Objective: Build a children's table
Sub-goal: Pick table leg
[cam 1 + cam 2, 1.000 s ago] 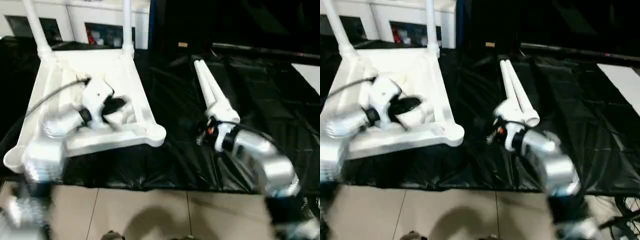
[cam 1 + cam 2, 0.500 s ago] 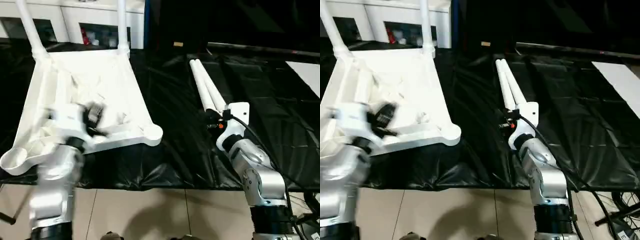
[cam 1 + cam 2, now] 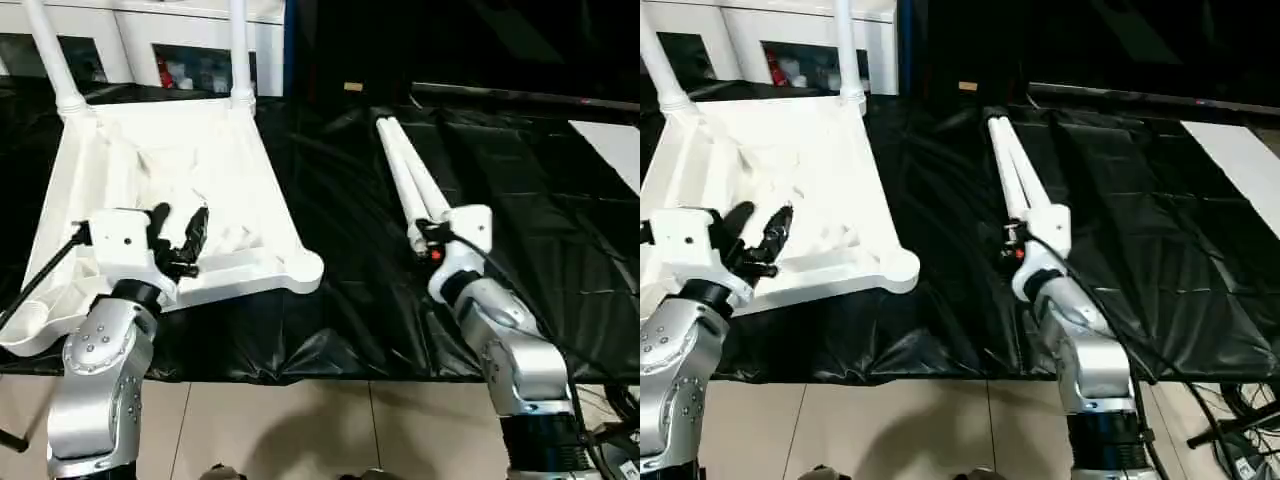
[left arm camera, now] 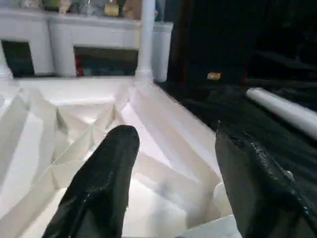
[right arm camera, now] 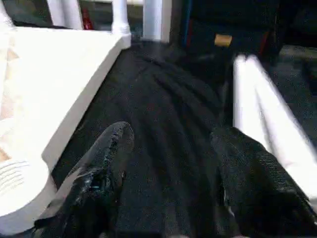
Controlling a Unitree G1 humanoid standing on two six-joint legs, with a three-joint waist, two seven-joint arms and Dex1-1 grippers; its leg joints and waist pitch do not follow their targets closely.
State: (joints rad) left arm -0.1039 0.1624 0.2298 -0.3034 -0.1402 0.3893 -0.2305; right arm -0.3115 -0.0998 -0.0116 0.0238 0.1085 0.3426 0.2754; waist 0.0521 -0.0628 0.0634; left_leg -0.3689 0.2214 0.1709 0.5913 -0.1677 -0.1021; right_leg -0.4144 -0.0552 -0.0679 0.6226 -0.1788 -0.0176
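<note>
The white table top is seen lying upside down on the black-covered desk, with two legs standing upright in its far corner sockets. Two loose legs are laid side by side to its right. The left gripper is held open above the ribbed underside; the right gripper is spread open just beside the loose legs.

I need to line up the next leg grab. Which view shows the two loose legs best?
The left eye view: the two loose legs lie whole, side by side on the black cover, right gripper at their near ends. The right wrist view catches part of them; the left wrist view just one leg's end.
</note>
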